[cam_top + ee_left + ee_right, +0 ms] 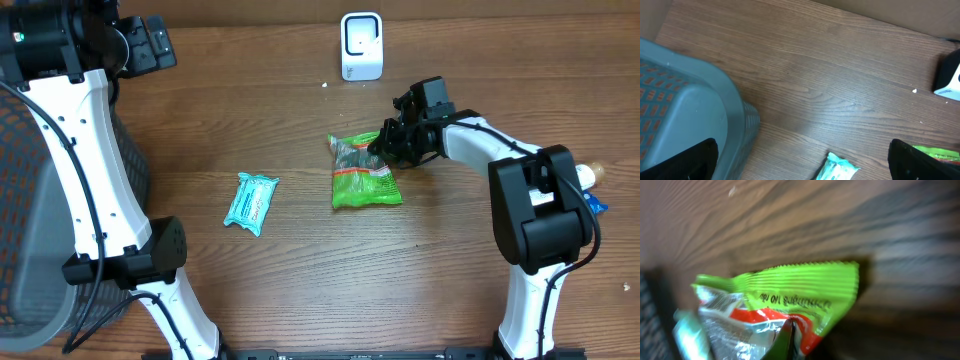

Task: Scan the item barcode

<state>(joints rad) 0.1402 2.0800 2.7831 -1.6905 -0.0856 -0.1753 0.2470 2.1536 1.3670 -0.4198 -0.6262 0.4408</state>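
Note:
The item is a green snack packet (366,182) lying on the wooden table, right of centre. My right gripper (386,146) is shut on the packet's upper right corner. In the right wrist view the green packet (800,287) fills the lower left and middle of the frame, its foil pinched into a fold at my right gripper (790,340). A white barcode scanner (361,46) stands at the table's far edge, also seen as the scanner (950,80) in the left wrist view. My left gripper (150,45) is up at the far left, open; the left gripper (802,165) has nothing between its fingers.
A teal packet (251,202) lies left of centre, and the same teal packet (837,171) shows low in the left wrist view. A grey mesh basket (30,200) stands at the left edge. Small blue and white objects (592,190) sit behind the right arm's base.

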